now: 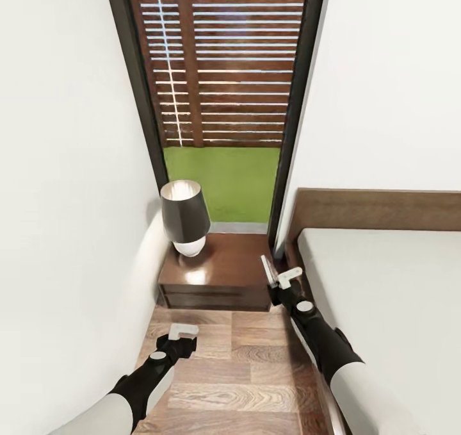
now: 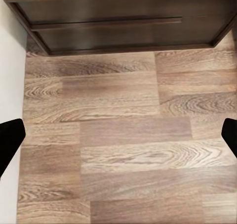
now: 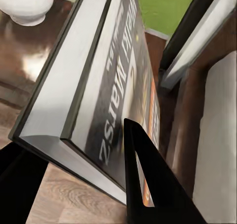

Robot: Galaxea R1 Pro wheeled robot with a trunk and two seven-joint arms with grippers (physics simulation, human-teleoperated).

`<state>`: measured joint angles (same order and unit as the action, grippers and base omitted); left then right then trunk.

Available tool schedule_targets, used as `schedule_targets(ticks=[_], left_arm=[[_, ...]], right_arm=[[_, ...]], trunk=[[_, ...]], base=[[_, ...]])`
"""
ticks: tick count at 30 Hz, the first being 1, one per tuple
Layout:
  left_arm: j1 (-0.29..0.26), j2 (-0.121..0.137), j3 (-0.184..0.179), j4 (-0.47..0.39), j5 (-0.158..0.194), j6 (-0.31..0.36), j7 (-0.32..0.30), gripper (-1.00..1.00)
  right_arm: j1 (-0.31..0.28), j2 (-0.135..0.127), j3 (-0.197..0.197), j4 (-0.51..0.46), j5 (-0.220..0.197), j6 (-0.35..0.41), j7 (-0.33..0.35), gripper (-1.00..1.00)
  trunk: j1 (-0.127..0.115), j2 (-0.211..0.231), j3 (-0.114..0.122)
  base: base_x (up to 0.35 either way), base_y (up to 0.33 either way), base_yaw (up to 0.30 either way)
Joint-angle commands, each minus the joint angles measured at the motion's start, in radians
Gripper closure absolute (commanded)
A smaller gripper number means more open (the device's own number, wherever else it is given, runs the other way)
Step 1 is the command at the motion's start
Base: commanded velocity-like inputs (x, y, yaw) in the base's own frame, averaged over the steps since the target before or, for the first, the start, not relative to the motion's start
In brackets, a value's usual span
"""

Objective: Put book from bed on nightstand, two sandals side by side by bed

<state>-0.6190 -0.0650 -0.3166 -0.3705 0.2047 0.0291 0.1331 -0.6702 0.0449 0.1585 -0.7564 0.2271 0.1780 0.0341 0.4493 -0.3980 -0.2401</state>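
Two grippers are seen over the wood-plank floor (image 1: 237, 371) in front of the nightstand (image 1: 221, 275). The right gripper (image 1: 280, 273) is closed on the book (image 3: 106, 80): in the right wrist view the thick hardcover is clamped between the dark fingers (image 3: 148, 184), one pressed on the lettered cover and the other under the back, so that the book is held on edge. Beyond these jaws, the nightstand's top and the white base of the lamp (image 1: 184, 217) are seen; to one side of them stand the bed (image 1: 397, 281) frame and the dark window frame (image 1: 291, 121). The book is held above the nightstand's near right corner, just beside the bed. The left gripper (image 1: 182, 332) is held wide open and empty, its fingertips (image 2: 10, 140) far apart, with bare floor between the jaws and the nightstand's drawer front ahead of them.
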Motion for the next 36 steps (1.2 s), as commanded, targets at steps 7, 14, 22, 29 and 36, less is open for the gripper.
schedule_targets(ticks=[7, 14, 22, 29, 36], left_arm=[[-0.001, 0.001, -0.009, -0.002, 0.009, 0.002, 0.003, -1.00], [-0.001, 0.001, -0.010, -0.002, 0.009, 0.002, -0.006, -1.00], [-0.001, 0.001, -0.010, -0.002, 0.009, 0.002, -0.007, -1.00], [-0.001, 0.001, -0.009, -0.002, 0.009, 0.000, 0.000, -1.00], [-0.001, 0.001, -0.007, 0.010, 0.011, -0.007, 0.008, -1.00]], right_arm=[[0.004, 0.000, 0.023, -0.003, 0.218, 0.013, -0.123, 1.00], [0.012, 0.000, 0.185, 0.000, 0.306, 0.008, -0.257, 1.00], [0.012, -0.001, 0.200, 0.000, 0.305, 0.007, -0.270, 1.00], [0.012, -0.002, 0.200, 0.001, 0.303, 0.008, -0.270, 1.00], [0.012, -0.003, 0.200, 0.001, 0.298, 0.008, -0.270, 1.00]], trunk=[[0.001, -0.002, -0.002], [0.001, -0.002, -0.002], [0.001, -0.002, -0.002], [0.001, -0.002, -0.002], [0.001, -0.002, -0.002]], base=[[0.035, 0.000, 0.000], [0.002, 0.000, 0.000], [0.000, 0.000, 0.001], [0.000, 0.000, 0.133], [0.000, 0.000, 0.227]])
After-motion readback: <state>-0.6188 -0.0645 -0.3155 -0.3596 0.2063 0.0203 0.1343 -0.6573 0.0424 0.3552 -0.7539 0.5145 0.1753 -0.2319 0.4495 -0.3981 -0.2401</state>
